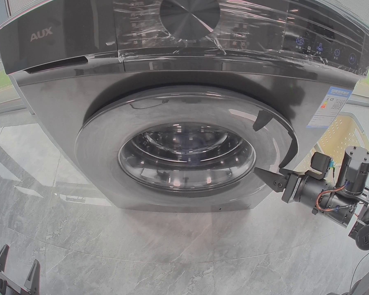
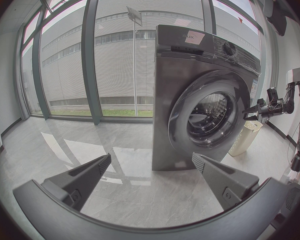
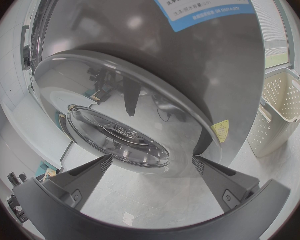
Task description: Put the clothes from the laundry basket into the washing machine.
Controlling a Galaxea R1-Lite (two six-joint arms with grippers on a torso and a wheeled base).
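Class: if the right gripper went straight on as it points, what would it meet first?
Most likely the closed door of the washing machine, near its right edge. The right gripper sits close before it, jaws open; depth is unclear.

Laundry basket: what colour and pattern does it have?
Cream laundry basket with small cross-shaped holes; right wrist view shows it best.

- The right gripper (image 3: 151, 160) is held with fingers (image 3: 86, 175) spread apart, close before the shut round door (image 3: 100, 84) of the washing machine (image 3: 190, 67).
- A cream laundry basket (image 3: 280, 117) is stood on the floor (image 3: 156, 197) beside the machine.
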